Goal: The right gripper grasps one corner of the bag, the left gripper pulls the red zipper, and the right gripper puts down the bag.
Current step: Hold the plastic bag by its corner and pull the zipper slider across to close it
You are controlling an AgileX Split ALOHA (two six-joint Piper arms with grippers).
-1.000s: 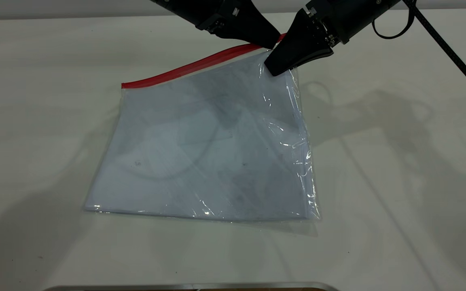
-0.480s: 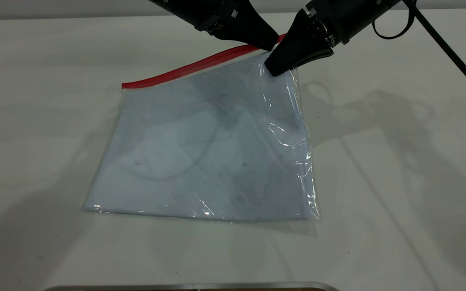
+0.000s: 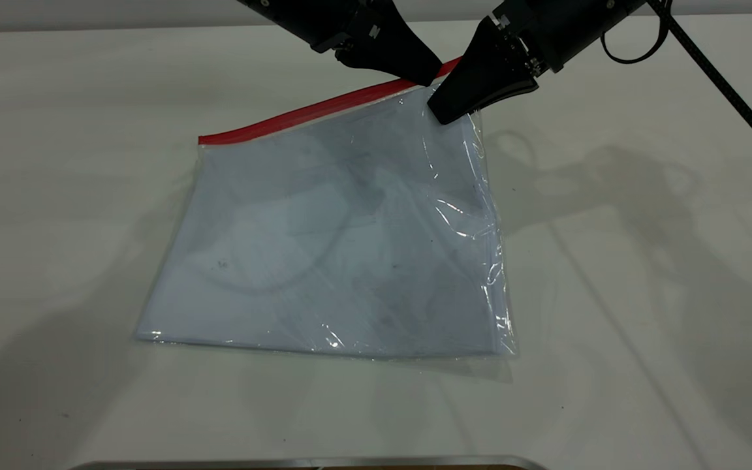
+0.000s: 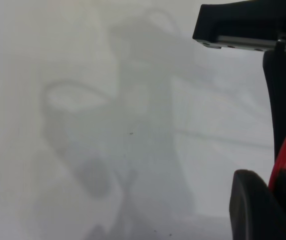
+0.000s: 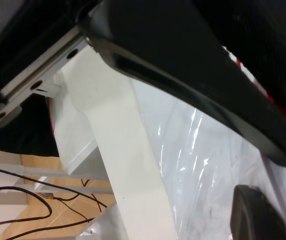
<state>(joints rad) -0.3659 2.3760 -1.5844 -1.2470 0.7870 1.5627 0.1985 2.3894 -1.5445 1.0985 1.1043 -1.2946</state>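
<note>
I see the bag (image 3: 337, 241) held up at a slant above the white bench (image 3: 643, 294), its red zipper (image 3: 311, 111) running along the far edge. At about 1 o'clock of the bag, my right gripper (image 3: 440, 112) pinches the corner of the bag (image 3: 454, 114). Just beside it, at 12 o'clock, my left gripper (image 3: 429, 75) is pinched on the red zipper.
</note>
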